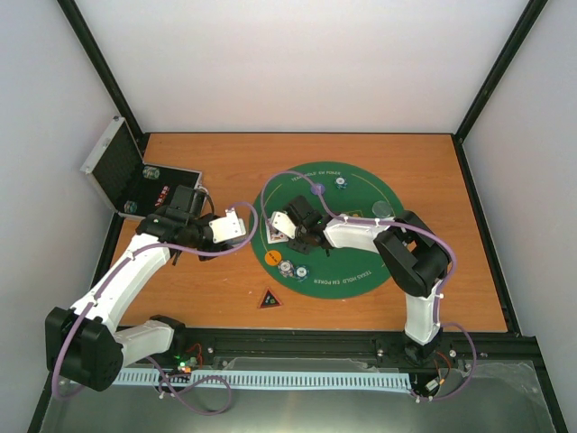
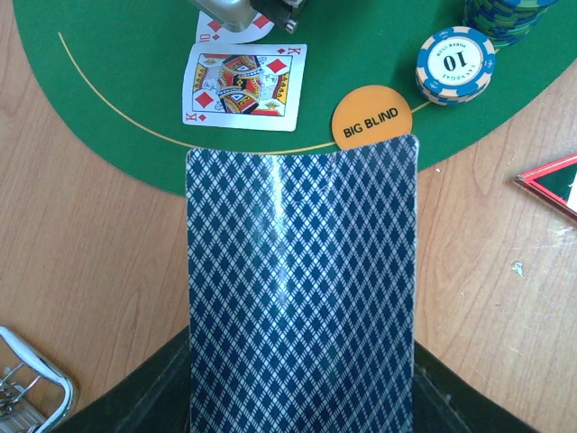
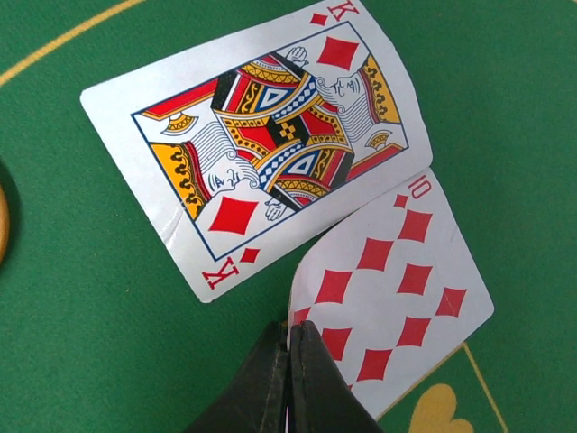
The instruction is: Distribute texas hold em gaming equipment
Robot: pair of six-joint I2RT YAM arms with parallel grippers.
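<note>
- My left hand (image 1: 233, 225) holds a face-down card (image 2: 302, 289) by its near end. The jaws are part-way in and the card is bowed between them, its far end pointing ahead.
- Just past that far end, the orange BIG BLIND disc (image 2: 371, 122) lies at the rim of the green mat (image 2: 379, 36).
- Beyond the disc and to the right sits a blue-and-white chip (image 2: 455, 63). Off to the hand's right, the red-edged triangle (image 2: 554, 180) rests on the bare tabletop (image 2: 90, 253).
- Ahead and a little left, the king of diamonds (image 2: 243, 86) lies face up, with my right hand (image 3: 289, 347) just behind it.
- That right hand is pinched fully together, tips down at the near corner of the ten of diamonds (image 3: 392, 280). Whether the corner is actually nipped I cannot tell. The king lies over the ten's far corner.
- Risks, as I judge them:
  - The bowed card could spring free and land short on the wood.
  - Pushing it forward low would shove the disc.
  - Any pull on the ten would drag the king with it.
  - If both hands come close over one patch, a knock is likely unless one waits.
</note>
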